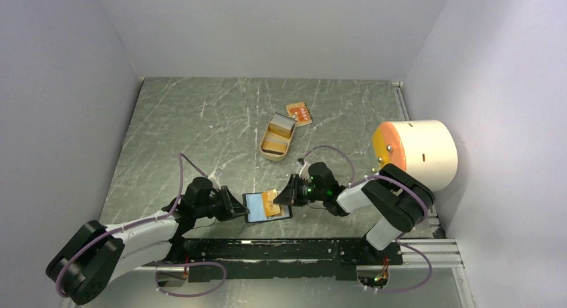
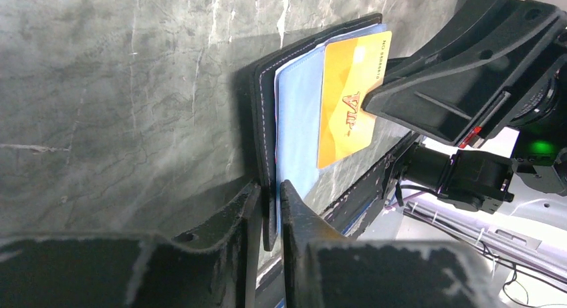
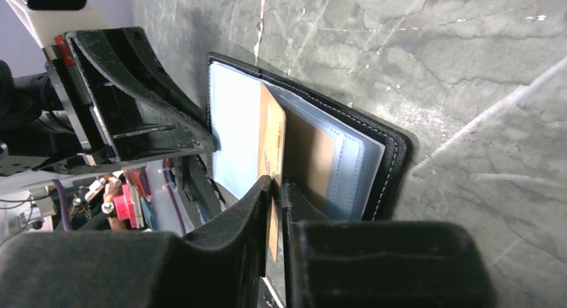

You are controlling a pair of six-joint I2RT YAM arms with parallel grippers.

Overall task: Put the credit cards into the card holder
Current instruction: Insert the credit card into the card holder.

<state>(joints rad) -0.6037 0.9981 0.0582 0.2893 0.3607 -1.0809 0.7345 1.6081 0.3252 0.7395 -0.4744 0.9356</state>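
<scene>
I had the card holder point(image 2: 266, 101) open and lying flat near the front of the counter point(image 1: 187, 121), between the two arms. The left gripper point(image 2: 271, 188) was clamped on the holder's near cover edge, steadying it. The right gripper point(image 3: 275, 184) was pinched on an orange card point(image 2: 348, 101) with its far end laid against the blue lining. From the right wrist view that end looked to be at the mouth of a clear pocket, but I could not tell whether it had entered. I judged this further card to be mid-insertion, not seated, with most of its length showing.

Another card point(image 1: 299, 113), tan-orange, lay flat well apart at the back of the counter, just beside an open tin point(image 1: 275, 139). Something pale sat in the tin; I could not tell whether it was a card. So nothing was finished: this card needed pushing home, and the other needed fetching.
</scene>
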